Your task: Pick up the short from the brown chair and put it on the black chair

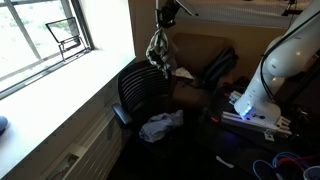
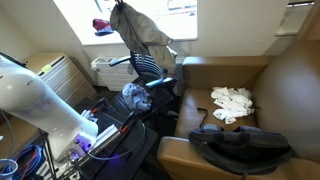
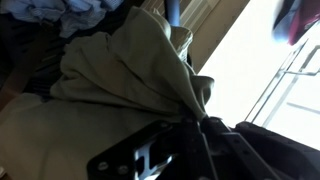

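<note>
One short (image 2: 142,35) hangs in the air, pinched at its bunched top by the hand (image 3: 195,135), whose fingers are closed on the olive fabric. Its long axis runs at a slant, with the gathered end up at the hand and the loose folds pointing down. It is clear of the brown chair (image 2: 290,90) and above the backrest of the black chair (image 1: 140,95); whether its lowest fold touches the backrest cannot be told. There are two chairs, standing just beside each other. The black chair's seat holds one pale crumpled cloth (image 1: 160,125), leaving bare seat around it. The window wall lies close on the black chair's left in an exterior view. On the brown chair lie one white cloth (image 2: 232,100) and one dark bag (image 2: 240,148), well apart from the short.
</note>
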Controlling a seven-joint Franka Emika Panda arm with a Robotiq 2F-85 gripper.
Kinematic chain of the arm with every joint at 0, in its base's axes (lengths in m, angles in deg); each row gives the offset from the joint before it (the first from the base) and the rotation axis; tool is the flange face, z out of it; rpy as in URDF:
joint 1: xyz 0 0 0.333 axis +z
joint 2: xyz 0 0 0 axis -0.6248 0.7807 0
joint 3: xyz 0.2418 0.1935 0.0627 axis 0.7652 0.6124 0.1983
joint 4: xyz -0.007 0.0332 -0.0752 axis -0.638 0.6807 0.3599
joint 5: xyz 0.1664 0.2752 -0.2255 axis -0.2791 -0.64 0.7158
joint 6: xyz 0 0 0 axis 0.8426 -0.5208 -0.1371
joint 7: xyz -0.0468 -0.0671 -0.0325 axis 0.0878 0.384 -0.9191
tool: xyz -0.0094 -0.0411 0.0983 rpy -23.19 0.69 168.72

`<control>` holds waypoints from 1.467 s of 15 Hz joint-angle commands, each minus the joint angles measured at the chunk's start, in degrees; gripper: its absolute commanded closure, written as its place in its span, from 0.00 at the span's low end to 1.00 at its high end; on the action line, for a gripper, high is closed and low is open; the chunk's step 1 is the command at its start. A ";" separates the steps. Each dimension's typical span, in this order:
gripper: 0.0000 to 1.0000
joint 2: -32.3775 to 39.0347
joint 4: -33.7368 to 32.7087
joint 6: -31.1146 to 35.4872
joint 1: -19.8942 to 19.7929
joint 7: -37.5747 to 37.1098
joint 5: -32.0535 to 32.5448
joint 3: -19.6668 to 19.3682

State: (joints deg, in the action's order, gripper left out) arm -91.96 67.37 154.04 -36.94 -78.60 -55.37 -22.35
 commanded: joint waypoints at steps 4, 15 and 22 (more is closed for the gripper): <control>0.99 1.76 -2.74 -9.27 6.14 8.88 -20.30 1.23; 0.95 11.75 0.01 -3.62 0.74 9.73 -18.81 1.06; 0.55 12.80 -1.45 -14.61 0.57 6.35 -12.69 0.99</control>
State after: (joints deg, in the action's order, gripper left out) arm -79.74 67.29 147.47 -35.60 -69.86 -72.96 -21.82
